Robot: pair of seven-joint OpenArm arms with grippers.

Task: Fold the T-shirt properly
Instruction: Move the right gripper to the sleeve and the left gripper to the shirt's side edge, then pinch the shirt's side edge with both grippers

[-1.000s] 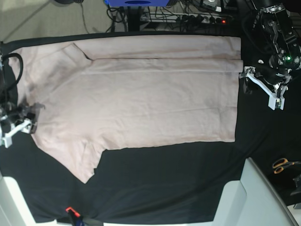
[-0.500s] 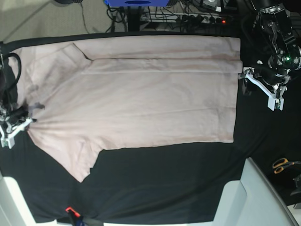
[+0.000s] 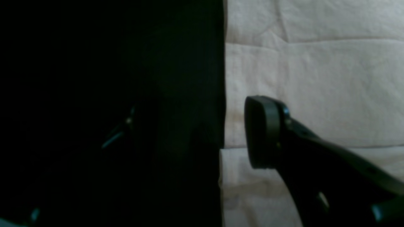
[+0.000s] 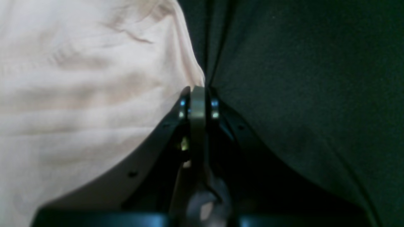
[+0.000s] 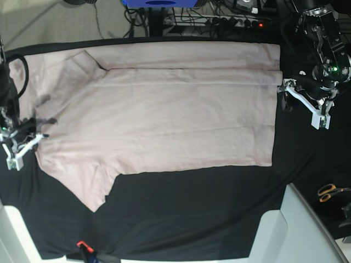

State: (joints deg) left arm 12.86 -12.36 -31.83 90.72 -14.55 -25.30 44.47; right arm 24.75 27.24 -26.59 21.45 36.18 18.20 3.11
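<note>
The pale pink T-shirt (image 5: 164, 115) lies flat on the black table cloth (image 5: 192, 213), its top long side folded over and one sleeve (image 5: 90, 186) sticking out at the lower left. My right gripper (image 5: 23, 141) sits at the shirt's left edge. In the right wrist view its fingers (image 4: 197, 94) are pressed together, shut on the T-shirt (image 4: 79, 94), which puckers toward them. My left gripper (image 5: 299, 101) stands open at the right hem. One dark finger (image 3: 262, 132) hovers over the T-shirt (image 3: 315, 78); the other is lost against the dark cloth.
Orange-handled scissors (image 5: 329, 192) lie at the right edge. A white bin (image 5: 290, 230) fills the lower right corner. An orange-tipped tool (image 5: 83, 246) rests at the front edge. Cables and a power strip (image 5: 230, 22) run behind the table.
My right gripper has gone from open to shut at the shirt's left edge and shifted slightly toward the shirt, gathering wrinkles there. The left arm has barely moved.
</note>
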